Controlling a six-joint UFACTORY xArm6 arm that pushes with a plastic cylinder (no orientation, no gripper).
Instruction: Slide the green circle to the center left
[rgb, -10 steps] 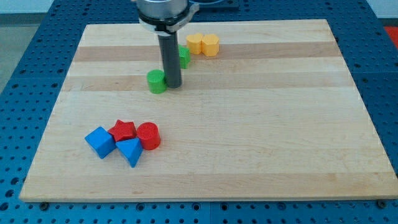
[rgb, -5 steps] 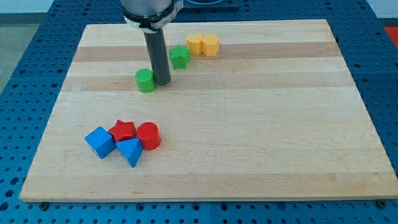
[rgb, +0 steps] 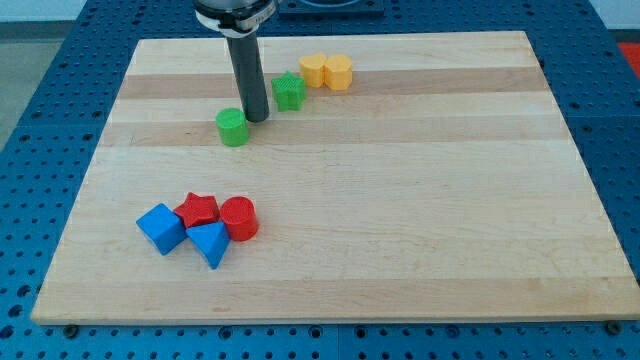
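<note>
1. We find my tip (rgb: 253, 119) on the wooden board (rgb: 400, 200), just right of and slightly behind the green circle (rgb: 232, 128); whether it touches the circle we cannot tell.
2. The rod has no jaws, so it holds nothing.
3. The green circle sits in the far-left part of the board.
4. A green star (rgb: 289, 92) lies right of the rod, close by but apart.
5. Two yellow blocks (rgb: 327, 72) sit touching, just right of the star, near the far edge.
6. Near-left cluster: blue cube (rgb: 160, 228), red star (rgb: 198, 210), red cylinder (rgb: 239, 218) and blue triangle (rgb: 209, 243), packed together.
</note>
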